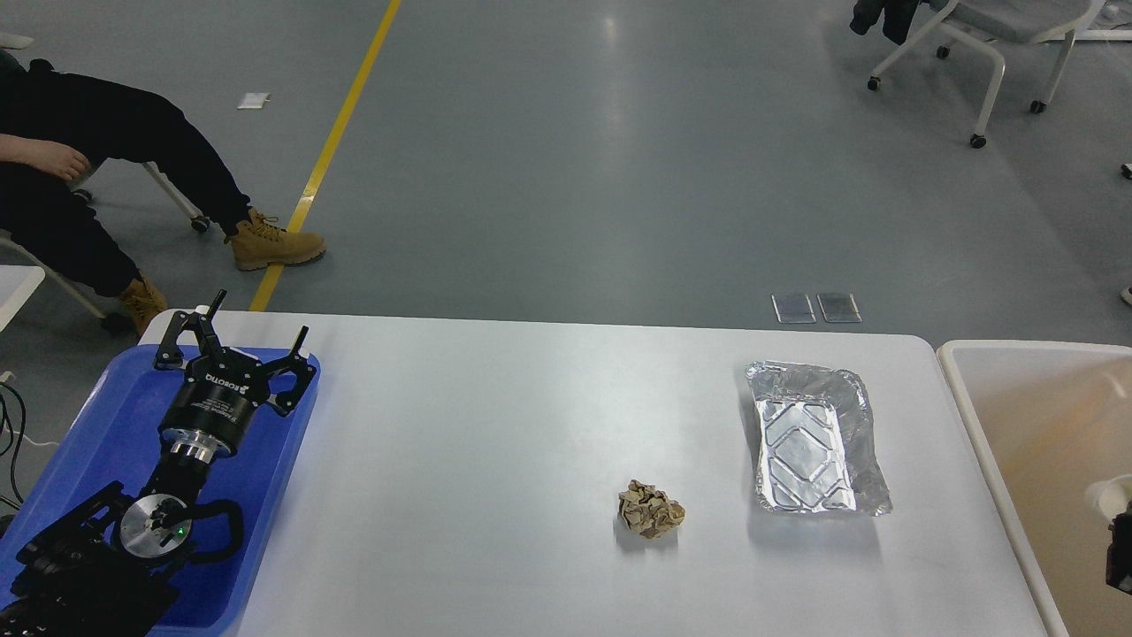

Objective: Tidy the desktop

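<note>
My left gripper (256,318) hangs over the far end of the blue tray (106,416) at the left edge of the desktop (460,442), fingers spread wide with nothing between them. The left arm comes up from the bottom-left corner across the tray.

The desktop fills the lower part of the head view, white and slightly glossy, with rounded far corners. On it, right of centre, lies a crumpled brown paper ball (650,510). Near it to the right, not touching, sits a foil container (814,440), open side up, its rim dented and bent on the right side.

At the right edge stands a cream bin (990,442), just beside the desktop. A dark part of my right arm (1120,553) shows at the frame edge over the bin; I cannot tell how its fingers stand. There is something pale round inside the bin near it, unclear.

Beyond the desktop is grey floor with a yellow line (332,146). A seated person in tan boots (270,243) is at far left, a white wheeled chair (982,53) at far right.
</note>
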{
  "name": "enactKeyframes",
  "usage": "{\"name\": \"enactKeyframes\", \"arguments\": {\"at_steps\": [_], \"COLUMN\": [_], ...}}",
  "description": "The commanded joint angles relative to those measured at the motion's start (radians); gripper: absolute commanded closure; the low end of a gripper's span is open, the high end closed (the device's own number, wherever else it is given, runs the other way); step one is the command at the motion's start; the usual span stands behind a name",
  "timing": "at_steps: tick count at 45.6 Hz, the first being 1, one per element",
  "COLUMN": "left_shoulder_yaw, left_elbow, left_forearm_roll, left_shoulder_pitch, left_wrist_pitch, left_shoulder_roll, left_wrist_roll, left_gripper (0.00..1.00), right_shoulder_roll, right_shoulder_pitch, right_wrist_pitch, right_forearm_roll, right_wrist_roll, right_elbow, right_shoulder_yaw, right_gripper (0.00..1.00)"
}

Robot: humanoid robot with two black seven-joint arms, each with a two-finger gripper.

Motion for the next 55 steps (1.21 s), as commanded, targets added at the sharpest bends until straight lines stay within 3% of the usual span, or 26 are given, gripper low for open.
{"name": "enactKeyframes", "arguments": {"at_steps": [1, 20, 39, 55], "left_shoulder_yaw": [0.0, 0.0, 0.0, 0.0], "left_elbow": [0.0, 0.0, 0.0, 0.0], "left_forearm_roll": [0.0, 0.0, 0.0, 0.0], "left_shoulder_pitch": [0.0, 0.0, 0.0, 0.0], "left_wrist_pitch": [0.0, 0.0, 0.0, 0.0], "left_shoulder_roll": [0.0, 0.0, 0.0, 0.0], "left_wrist_roll": [0.0, 0.0, 0.0, 0.0], "left_gripper": [0.01, 0.01, 0.01, 0.01], "right_shoulder_roll": [-0.008, -0.023, -0.07, -0.395], "right_shoulder_pitch": [-0.002, 0.036, 0.171, 0.334], "right_wrist_pitch": [0.023, 0.041, 0.17, 0.172], "right_forearm_roll": [-0.006, -0.012, -0.077, -0.149], "right_wrist_roll": [0.0, -0.002, -0.011, -0.011], "right_elbow": [-0.001, 0.006, 0.022, 0.492], "right_shoulder_yaw": [-0.007, -0.016, -0.017, -0.132], "right_gripper": [0.0, 0.0, 0.0, 0.0]}}
